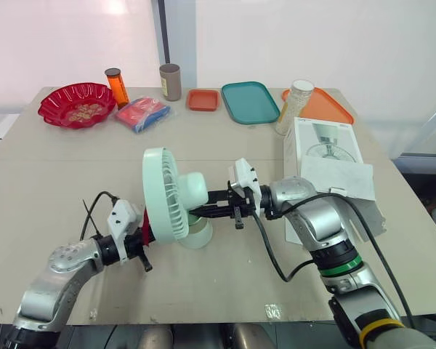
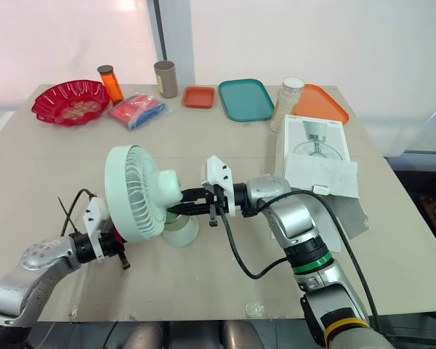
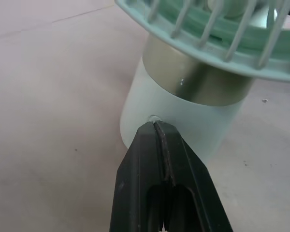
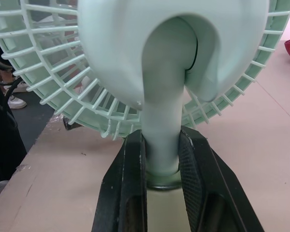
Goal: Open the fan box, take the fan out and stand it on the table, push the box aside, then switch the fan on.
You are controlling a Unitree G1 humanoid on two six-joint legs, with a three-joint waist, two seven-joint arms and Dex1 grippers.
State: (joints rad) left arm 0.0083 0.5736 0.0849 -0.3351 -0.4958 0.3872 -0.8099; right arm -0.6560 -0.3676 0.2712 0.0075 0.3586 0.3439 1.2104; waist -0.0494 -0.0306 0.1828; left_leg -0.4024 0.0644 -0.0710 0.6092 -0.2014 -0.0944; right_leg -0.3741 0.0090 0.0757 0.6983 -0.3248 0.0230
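Observation:
A mint-green fan [image 1: 166,193] stands upright on its round base [image 1: 197,235] in the middle of the table. My right gripper [image 4: 162,141] is shut on the fan's neck just above the base, one finger on each side. My left gripper [image 3: 155,126] is shut with nothing in it. Its joined tips touch the front of the base at a small round button [image 3: 154,117]. In the left eye view the left gripper [image 1: 151,238] sits low behind the fan's grille, on the fan's left. The white fan box [image 1: 327,145] lies to the right with its flap [image 1: 338,179] open.
Along the table's far edge stand a red bowl [image 1: 76,105], an orange bottle [image 1: 117,87], a brown cup [image 1: 170,81], a blue and red packet [image 1: 142,114], a small orange tray [image 1: 203,99], a teal tray [image 1: 249,102], a clear jar [image 1: 296,105] and an orange tray [image 1: 330,107].

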